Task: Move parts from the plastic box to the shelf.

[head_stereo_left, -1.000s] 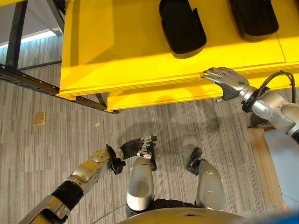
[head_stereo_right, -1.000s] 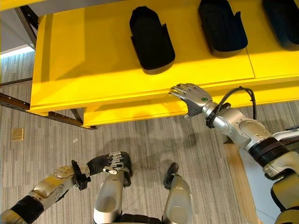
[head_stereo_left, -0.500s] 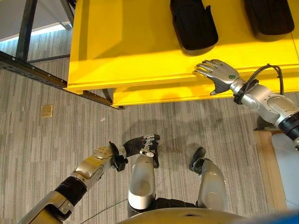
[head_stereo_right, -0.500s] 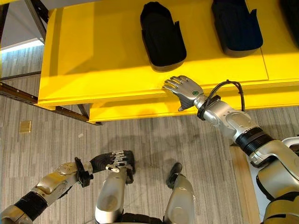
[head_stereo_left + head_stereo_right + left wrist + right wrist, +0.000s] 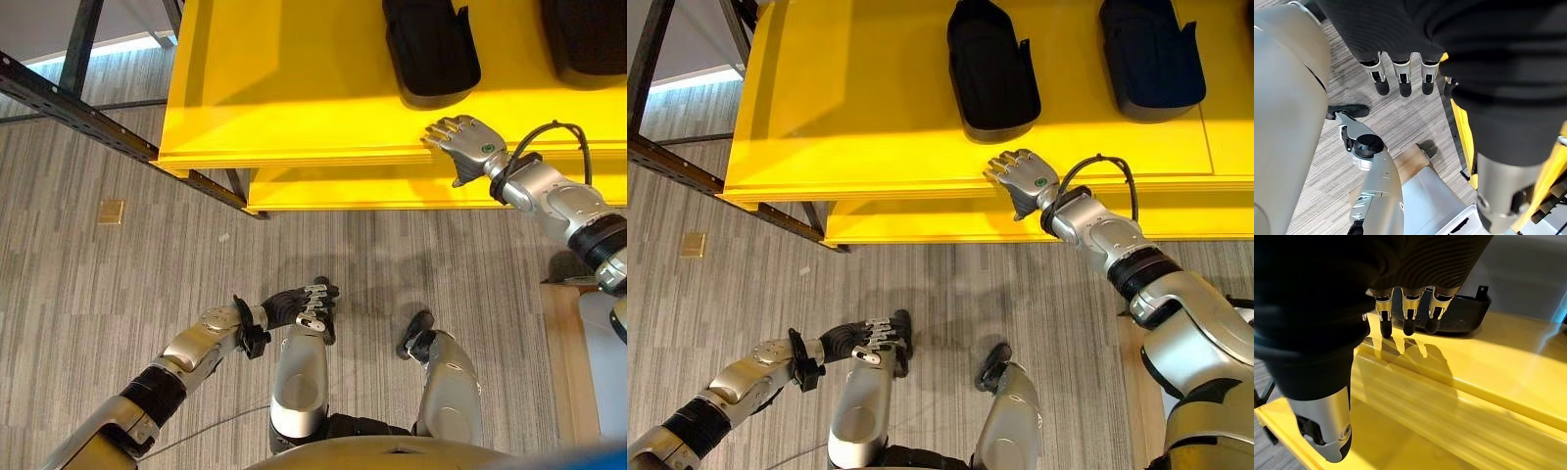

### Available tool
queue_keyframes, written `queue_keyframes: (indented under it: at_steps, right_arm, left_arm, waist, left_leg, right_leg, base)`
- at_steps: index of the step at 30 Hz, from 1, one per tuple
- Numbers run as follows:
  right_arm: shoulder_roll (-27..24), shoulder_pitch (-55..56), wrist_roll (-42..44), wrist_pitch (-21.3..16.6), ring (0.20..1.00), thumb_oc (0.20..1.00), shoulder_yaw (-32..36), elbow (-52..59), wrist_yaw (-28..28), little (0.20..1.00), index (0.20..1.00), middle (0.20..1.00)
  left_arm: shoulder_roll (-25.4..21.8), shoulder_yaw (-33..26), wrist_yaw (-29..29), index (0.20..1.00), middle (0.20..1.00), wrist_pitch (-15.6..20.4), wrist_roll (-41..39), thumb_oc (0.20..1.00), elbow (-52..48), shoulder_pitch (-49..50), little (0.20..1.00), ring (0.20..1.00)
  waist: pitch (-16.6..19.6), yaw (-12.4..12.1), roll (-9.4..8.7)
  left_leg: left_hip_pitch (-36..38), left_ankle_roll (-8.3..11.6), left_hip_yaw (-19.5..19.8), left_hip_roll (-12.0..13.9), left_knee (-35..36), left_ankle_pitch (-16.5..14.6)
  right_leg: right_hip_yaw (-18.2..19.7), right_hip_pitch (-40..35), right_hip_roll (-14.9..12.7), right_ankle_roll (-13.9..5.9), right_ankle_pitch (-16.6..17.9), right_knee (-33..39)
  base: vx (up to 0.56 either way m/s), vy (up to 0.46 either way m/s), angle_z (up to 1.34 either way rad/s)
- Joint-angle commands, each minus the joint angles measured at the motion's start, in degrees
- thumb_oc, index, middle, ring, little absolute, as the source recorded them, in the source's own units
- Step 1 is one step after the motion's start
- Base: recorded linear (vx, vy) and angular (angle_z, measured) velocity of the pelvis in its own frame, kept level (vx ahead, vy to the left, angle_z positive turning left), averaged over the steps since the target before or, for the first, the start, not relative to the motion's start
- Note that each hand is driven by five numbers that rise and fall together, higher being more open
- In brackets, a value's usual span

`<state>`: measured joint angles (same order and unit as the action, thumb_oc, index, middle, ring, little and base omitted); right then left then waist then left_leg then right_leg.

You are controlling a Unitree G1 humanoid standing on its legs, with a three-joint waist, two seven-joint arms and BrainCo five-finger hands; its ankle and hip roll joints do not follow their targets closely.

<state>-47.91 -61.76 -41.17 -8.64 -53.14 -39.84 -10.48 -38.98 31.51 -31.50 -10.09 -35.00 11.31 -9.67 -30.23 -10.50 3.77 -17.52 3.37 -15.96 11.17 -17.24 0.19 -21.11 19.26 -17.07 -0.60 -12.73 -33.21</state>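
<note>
Yellow shelf point(image 5: 872, 108) spans the upper view, two black parts on top: one point(image 5: 991, 69) just beyond the right hand point(image 5: 1021, 177), another point(image 5: 1151, 59) further right. Right hand over the shelf's front edge, fingers straight, holding nothing. Left hand point(image 5: 299, 305) low above the floor point(image 5: 118, 294), fingers relaxed, empty.

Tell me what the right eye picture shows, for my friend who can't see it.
The robot's right hand hovers open at the front edge of a yellow shelf, near a black part. Its left hand hangs low over the grey floor.
</note>
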Motion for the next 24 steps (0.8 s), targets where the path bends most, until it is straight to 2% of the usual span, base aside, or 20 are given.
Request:
queue_keyframes:
  at_steps: [1,8,19,24]
  right_arm:
    - [0.15,-4.32,2.64,4.63,1.000,1.000,-2.53,-5.72,2.86,1.000,1.000,1.000]
    - [1.98,-6.90,4.08,6.81,1.000,1.000,-2.56,-10.29,3.18,1.000,1.000,1.000]
    - [4.04,-10.07,4.32,7.01,1.000,1.000,-2.47,-16.08,3.65,1.000,1.000,1.000]
    - [4.96,-11.77,6.03,8.89,1.000,1.000,-2.53,-16.60,4.85,1.000,1.000,1.000]
  left_arm:
    - [-0.22,1.99,-2.06,1.000,1.000,-0.29,0.42,1.000,-3.49,-0.33,1.000,1.000]
    - [-0.46,2.25,-2.42,1.000,1.000,-1.30,0.72,1.000,-4.21,-1.18,1.000,1.000]
    - [-1.89,2.40,-3.22,1.000,1.000,-3.13,0.16,1.000,-5.11,-2.43,1.000,1.000]
    - [-2.41,1.60,-3.52,1.000,1.000,-3.74,0.11,1.000,-5.84,-2.10,1.000,1.000]
  waist:
    - [0.44,-3.22,0.73]
    - [0.44,-4.16,1.18]
    - [0.44,-5.38,1.92]
    - [0.44,-6.02,1.97]
  left_leg:
    - [1.61,2.56,1.62,5.00,-1.92,-1.61]
    - [0.63,2.43,2.46,4.60,-1.69,-1.33]
    - [-0.32,2.41,3.44,4.20,-1.35,-0.86]
    - [-0.55,2.50,3.55,4.29,-0.97,-0.45]
  right_leg:
    - [1.28,-0.08,-4.00,-7.43,3.17,-1.00]
    - [1.13,0.73,-3.95,-7.25,3.16,-1.44]
    - [0.71,1.43,-4.10,-7.18,3.22,-1.92]
    - [0.38,1.60,-4.12,-7.17,3.30,-1.97]
  base:
    - [0.01,-0.019,0.05]
    - [0.00,-0.005,0.03]
    - [0.00,-0.002,0.00]
    - [-0.01,-0.015,0.05]
